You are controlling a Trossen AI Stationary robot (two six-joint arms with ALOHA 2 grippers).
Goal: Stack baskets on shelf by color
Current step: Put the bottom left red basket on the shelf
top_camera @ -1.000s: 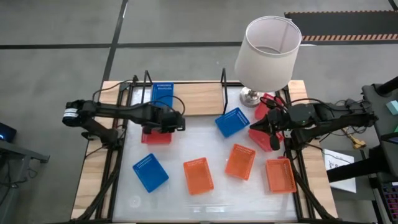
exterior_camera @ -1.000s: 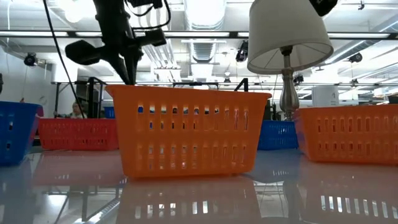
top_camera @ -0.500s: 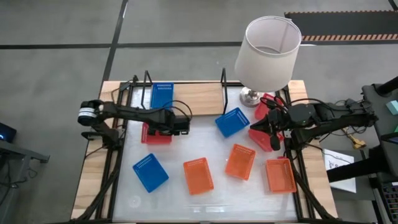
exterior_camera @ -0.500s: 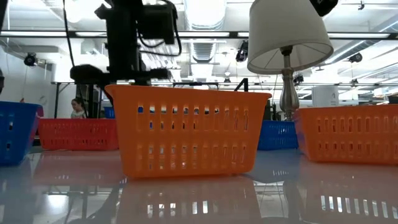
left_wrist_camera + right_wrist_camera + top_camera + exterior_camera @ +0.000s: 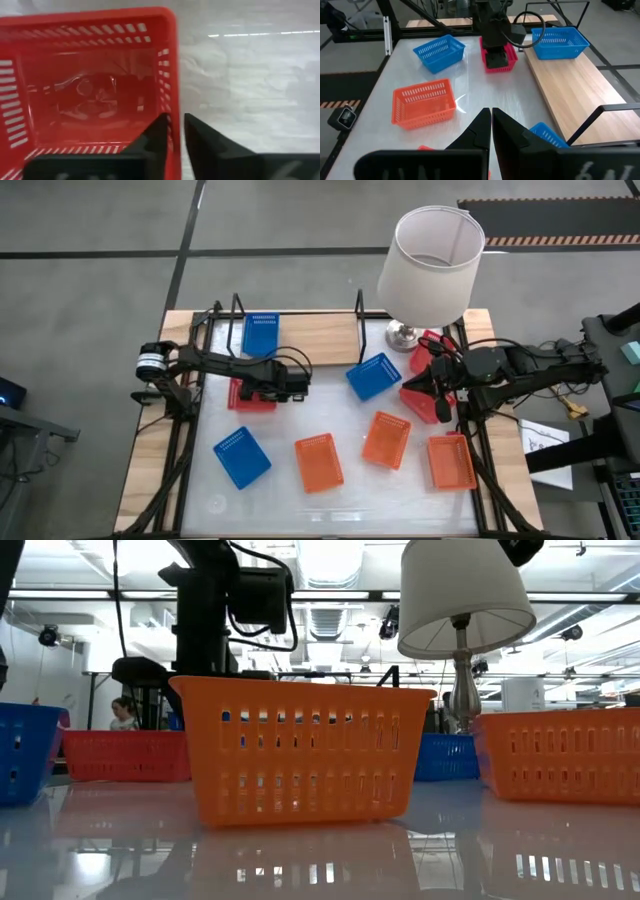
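Note:
A red basket point(image 5: 246, 402) point(image 5: 90, 85) rests on its base on the white tabletop, just in front of the shelf point(image 5: 320, 338). One blue basket point(image 5: 262, 332) sits on the shelf's left end. My left gripper point(image 5: 284, 386) point(image 5: 175, 126) is down at the red basket's right wall, shut on it. My right gripper point(image 5: 438, 402) point(image 5: 488, 113) is shut and holds nothing; it hangs above a red basket point(image 5: 417, 403) at the table's right side. Another red basket point(image 5: 431, 348) lies by the lamp base. My left gripper pinches the red basket's right side wall point(image 5: 173, 107) near its corner, one finger point(image 5: 157, 132) inside the basket and one finger point(image 5: 202, 140) outside. The fingers come from above, pointing down. The basket stands flat on the table.
A lamp with a white shade point(image 5: 431, 264) stands at the shelf's right end. Two blue baskets point(image 5: 373, 375) point(image 5: 240, 457) and three orange ones point(image 5: 318, 462) point(image 5: 386, 440) point(image 5: 450, 462) lie scattered on the tabletop. Black wire frames point(image 5: 185, 430) run along both table sides.
My left gripper has come down at the red basket's right wall. The basket has stayed in place.

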